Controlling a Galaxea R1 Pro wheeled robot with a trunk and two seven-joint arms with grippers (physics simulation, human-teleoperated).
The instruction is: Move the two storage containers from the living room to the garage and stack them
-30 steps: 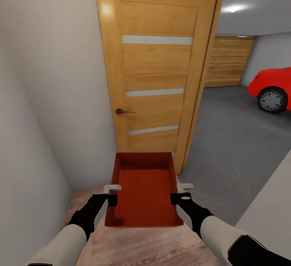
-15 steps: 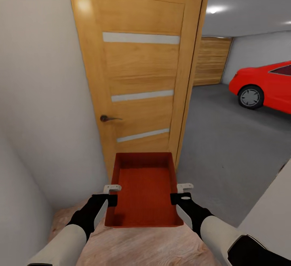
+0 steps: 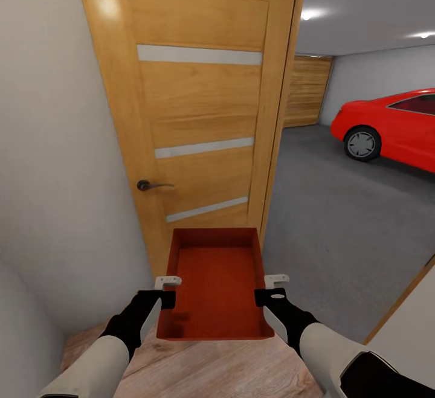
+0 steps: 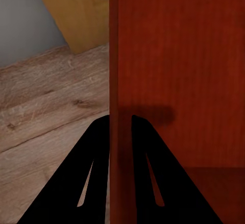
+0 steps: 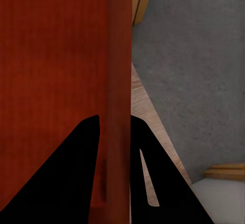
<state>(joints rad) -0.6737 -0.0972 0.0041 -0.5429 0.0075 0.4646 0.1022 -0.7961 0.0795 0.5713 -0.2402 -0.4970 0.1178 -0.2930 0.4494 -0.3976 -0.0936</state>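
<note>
An orange-red rectangular open-top storage container (image 3: 216,283) with low flared walls is held out in front of the robot, level, between both arms and above the light wood plank flooring (image 3: 199,374). The left pincer (image 3: 164,290) is clamped on the container's left wall; in the left wrist view its two black fingers (image 4: 97,163) straddle that wall (image 4: 120,81), one outside and one inside. The right pincer (image 3: 273,287) is clamped on the right wall in the same way, the dark fingers (image 5: 84,168) sitting either side of the rim (image 5: 118,81).

Just beyond the container's far end stands an orange-brown wooden door (image 3: 199,108) with frosted horizontal strips and a dark lever handle (image 3: 149,185). It is swung open against the white wall (image 3: 54,162) on the left. To the right of the door the opening shows the garage: a dark grey concrete floor (image 3: 338,223), a red car (image 3: 393,126) farther off, and a wooden slatted panel (image 3: 307,90) on the back wall.
</note>
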